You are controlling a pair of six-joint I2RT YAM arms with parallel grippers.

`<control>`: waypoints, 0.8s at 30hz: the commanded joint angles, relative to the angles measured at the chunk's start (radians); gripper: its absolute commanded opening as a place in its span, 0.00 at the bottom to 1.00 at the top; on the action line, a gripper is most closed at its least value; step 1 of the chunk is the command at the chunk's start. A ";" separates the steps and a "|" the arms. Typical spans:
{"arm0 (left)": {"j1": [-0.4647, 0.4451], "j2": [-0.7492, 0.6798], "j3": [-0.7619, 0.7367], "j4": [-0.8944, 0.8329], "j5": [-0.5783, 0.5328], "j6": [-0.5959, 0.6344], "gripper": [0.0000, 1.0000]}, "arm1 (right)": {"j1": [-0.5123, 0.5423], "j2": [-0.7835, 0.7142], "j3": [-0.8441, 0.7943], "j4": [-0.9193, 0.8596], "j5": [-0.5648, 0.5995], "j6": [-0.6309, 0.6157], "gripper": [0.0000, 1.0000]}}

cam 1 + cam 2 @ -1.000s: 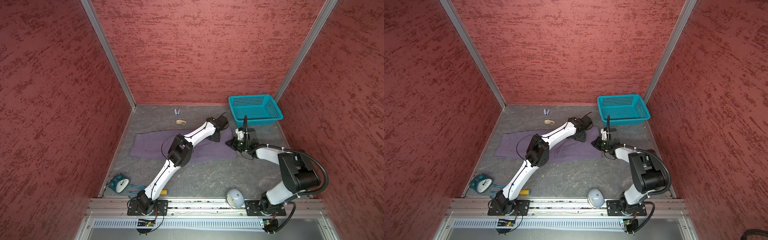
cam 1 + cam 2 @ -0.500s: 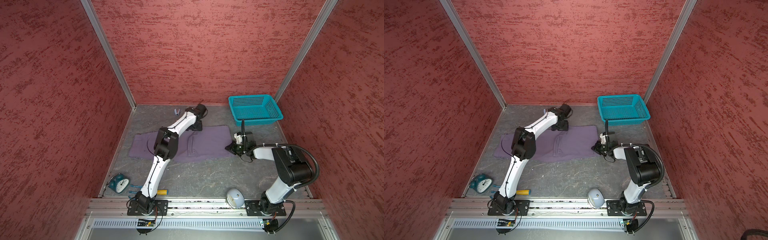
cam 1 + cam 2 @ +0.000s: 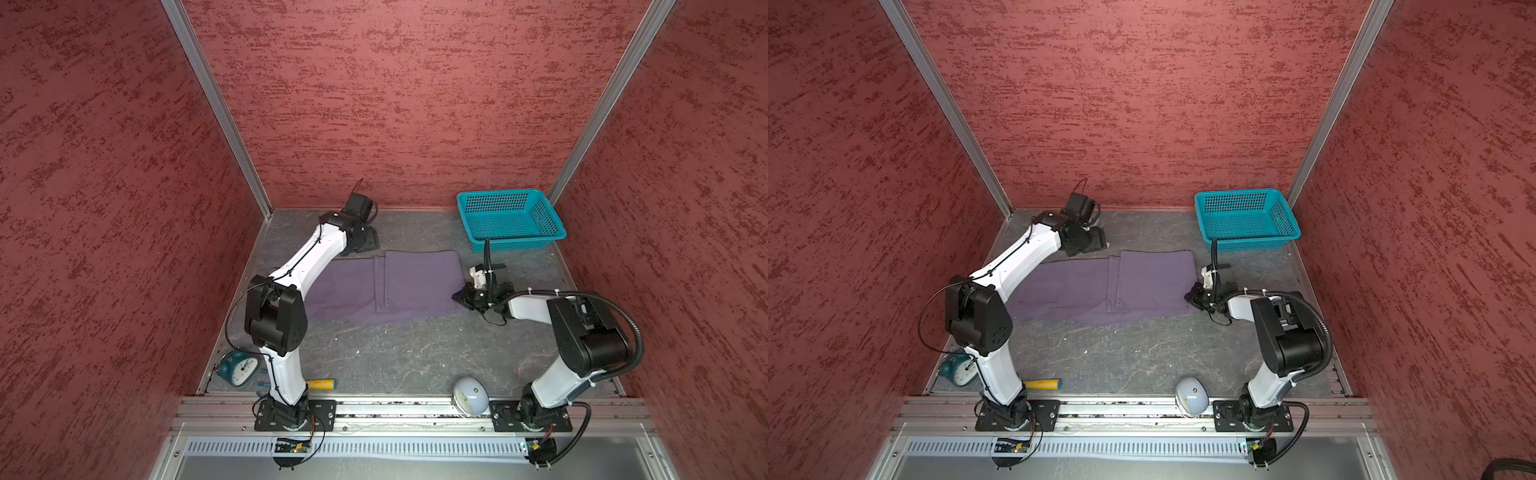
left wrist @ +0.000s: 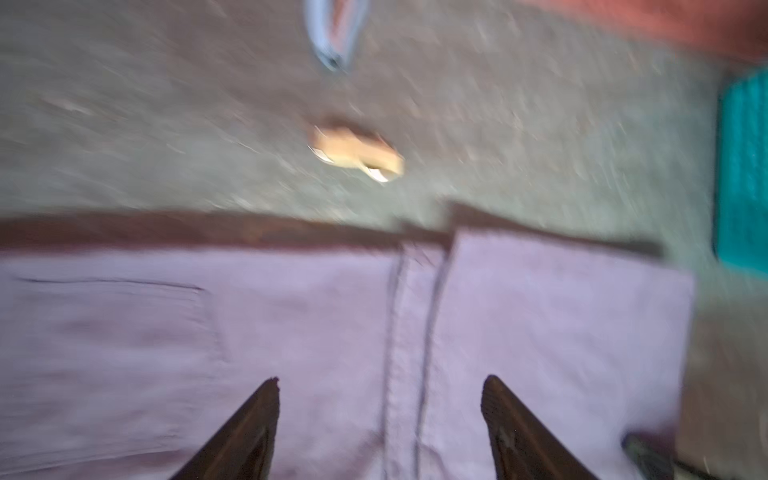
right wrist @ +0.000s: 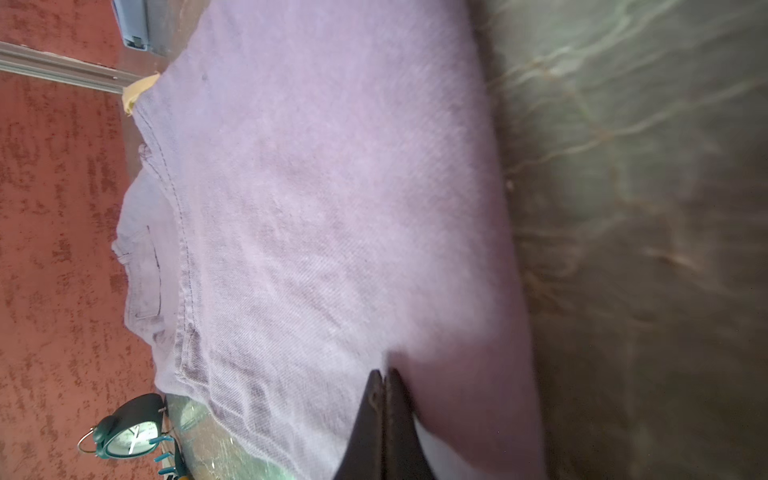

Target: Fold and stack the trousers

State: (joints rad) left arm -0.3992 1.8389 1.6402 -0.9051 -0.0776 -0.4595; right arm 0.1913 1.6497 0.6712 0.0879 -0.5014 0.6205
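Shows trousers [image 3: 386,286] flat mid table [image 3: 395,353], right end doubled over, lying between both arms and near the teal basket [image 3: 519,243]. Has left hand [image 4: 380,382] spread wide and empty above the cloth's far edge, with the wrist view blurred. Has right hand [image 5: 384,376] pressed fully together at the folded right edge; can't tell if any cloth is pinched.
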 commanded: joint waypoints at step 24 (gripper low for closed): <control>-0.119 0.013 -0.341 0.205 0.260 -0.217 0.48 | -0.006 -0.315 0.044 -0.203 0.125 -0.105 0.07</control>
State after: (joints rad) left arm -0.5140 1.8122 1.2812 -0.7349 0.1638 -0.6552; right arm 0.1886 1.3552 0.7254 -0.1196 -0.3809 0.5156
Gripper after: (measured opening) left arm 0.489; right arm 0.070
